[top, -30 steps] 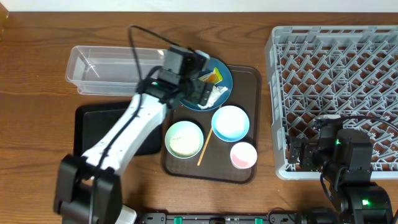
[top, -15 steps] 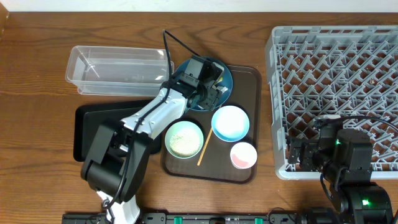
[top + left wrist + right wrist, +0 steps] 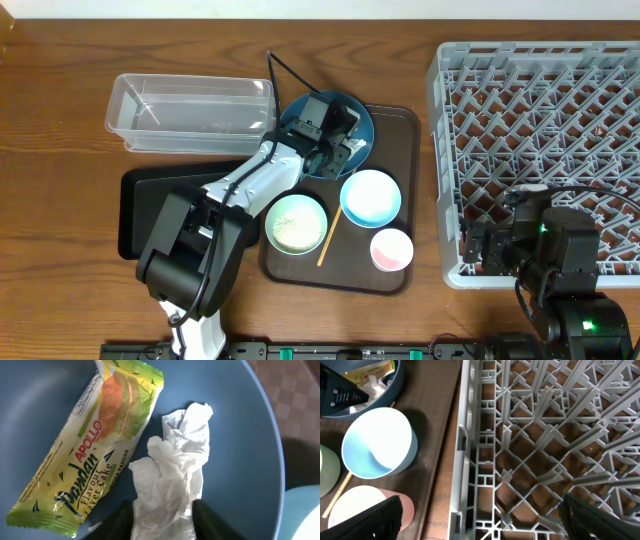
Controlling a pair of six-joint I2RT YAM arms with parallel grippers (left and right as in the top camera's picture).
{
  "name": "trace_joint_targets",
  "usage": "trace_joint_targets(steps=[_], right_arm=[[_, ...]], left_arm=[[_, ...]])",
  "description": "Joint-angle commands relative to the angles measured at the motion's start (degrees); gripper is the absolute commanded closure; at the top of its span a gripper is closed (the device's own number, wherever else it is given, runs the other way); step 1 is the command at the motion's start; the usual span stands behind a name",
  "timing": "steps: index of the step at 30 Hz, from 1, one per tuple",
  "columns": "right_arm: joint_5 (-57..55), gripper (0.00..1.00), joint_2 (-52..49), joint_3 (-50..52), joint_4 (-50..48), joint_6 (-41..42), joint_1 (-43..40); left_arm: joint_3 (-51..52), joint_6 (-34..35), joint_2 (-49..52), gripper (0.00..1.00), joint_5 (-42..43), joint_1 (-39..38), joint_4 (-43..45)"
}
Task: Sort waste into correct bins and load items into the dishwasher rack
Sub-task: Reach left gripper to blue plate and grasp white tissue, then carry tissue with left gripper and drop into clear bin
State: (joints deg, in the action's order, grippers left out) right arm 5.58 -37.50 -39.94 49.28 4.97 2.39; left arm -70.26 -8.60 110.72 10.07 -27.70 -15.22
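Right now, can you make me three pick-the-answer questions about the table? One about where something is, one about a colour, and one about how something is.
1. Where is the tissue?
A. in the tub
B. on the dish
C. in the cup

2. What colour is the bowl that holds the rice?
A. mint
B. red
C. black

3. How is the rack?
A. full of dishes
B. upside down
C. empty

Answers:
1 B: the left wrist view shows the tissue lying on the dish beside the wrapper.
2 A: the overhead view shows white grains inside the pale mint bowl.
3 C: only bare pegs and lattice show in the rack.
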Motion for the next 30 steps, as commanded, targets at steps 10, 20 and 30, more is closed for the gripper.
trace_joint_targets(steps=[10, 20, 30], right_arm=[[-0.2, 0.01, 0.04, -1.2, 0.09, 0.13, 0.68], [-0.17, 0.01, 0.04, -1.2, 0.09, 0.13, 0.68], [-0.17, 0.01, 0.04, -1.2, 0.31, 0.13, 0.68]], left_arm=[[0.7, -0.15, 0.85, 0.94, -0.48, -0.04, -0.72], [-1.22, -0.17, -3.41, 0.94, -0.74, 0.39, -0.09], [-1.31, -0.17, -15.28, 0.94, -11.43, 4.76, 0.15]])
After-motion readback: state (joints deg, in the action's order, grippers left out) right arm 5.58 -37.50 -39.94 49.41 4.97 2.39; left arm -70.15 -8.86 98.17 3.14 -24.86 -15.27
